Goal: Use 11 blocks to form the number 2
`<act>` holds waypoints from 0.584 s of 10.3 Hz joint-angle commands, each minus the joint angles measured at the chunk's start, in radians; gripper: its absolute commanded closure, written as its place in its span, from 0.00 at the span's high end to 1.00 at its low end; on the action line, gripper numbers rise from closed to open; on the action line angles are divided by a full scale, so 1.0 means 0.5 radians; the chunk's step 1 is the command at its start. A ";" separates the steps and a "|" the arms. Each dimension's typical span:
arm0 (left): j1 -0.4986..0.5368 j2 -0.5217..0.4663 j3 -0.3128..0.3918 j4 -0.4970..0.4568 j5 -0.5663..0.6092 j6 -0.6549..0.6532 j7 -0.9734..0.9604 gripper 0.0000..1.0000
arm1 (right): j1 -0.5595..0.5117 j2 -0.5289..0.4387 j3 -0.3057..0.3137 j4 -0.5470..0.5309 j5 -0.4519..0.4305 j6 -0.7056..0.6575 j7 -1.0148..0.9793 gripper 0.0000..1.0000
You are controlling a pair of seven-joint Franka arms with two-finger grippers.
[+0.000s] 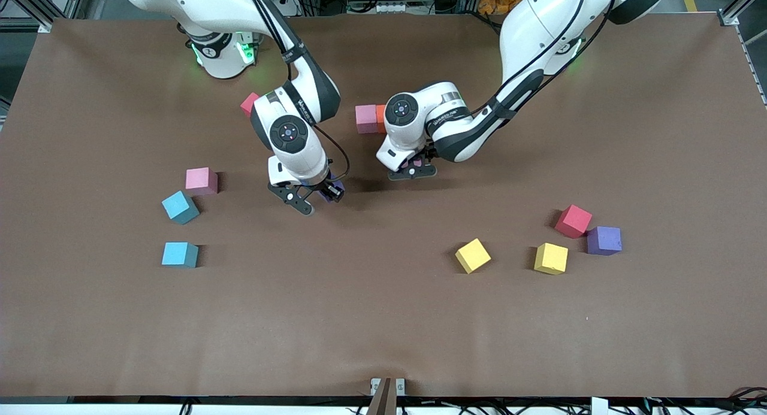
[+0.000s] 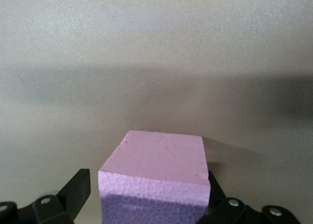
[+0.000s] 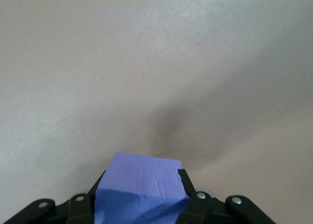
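Claws: left claw (image 2: 146,204) spread around pink block (image 2: 156,170), right claw (image 3: 142,204) pinching purple block (image 3: 139,190) above bare table (image 1: 383,319).

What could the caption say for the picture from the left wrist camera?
Left gripper open around a pink block resting on the brown table.

The front view looks down from high across the tabletop (image 1: 383,319), facing both robot bases along its upper edge and taking in the whole brown surface. The left wrist view sits just above the left gripper (image 2: 149,194), very close to a pink block (image 2: 159,177) and bare tabletop. The right wrist view looks past the right gripper (image 3: 142,199), close on a purple block (image 3: 139,190). Both wrist views cover the middle of the tabletop, which the front view also shows.
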 commanded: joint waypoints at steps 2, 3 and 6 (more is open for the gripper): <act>-0.007 -0.057 -0.005 0.022 0.067 -0.021 -0.052 1.00 | -0.001 -0.026 0.018 -0.037 -0.020 0.024 0.038 0.00; -0.007 -0.069 -0.008 0.037 0.058 -0.021 -0.052 1.00 | 0.009 -0.026 0.018 -0.034 -0.017 0.027 0.098 0.00; 0.030 -0.201 -0.017 0.034 0.030 -0.021 -0.055 1.00 | 0.061 -0.014 0.018 -0.031 -0.017 0.067 0.273 0.00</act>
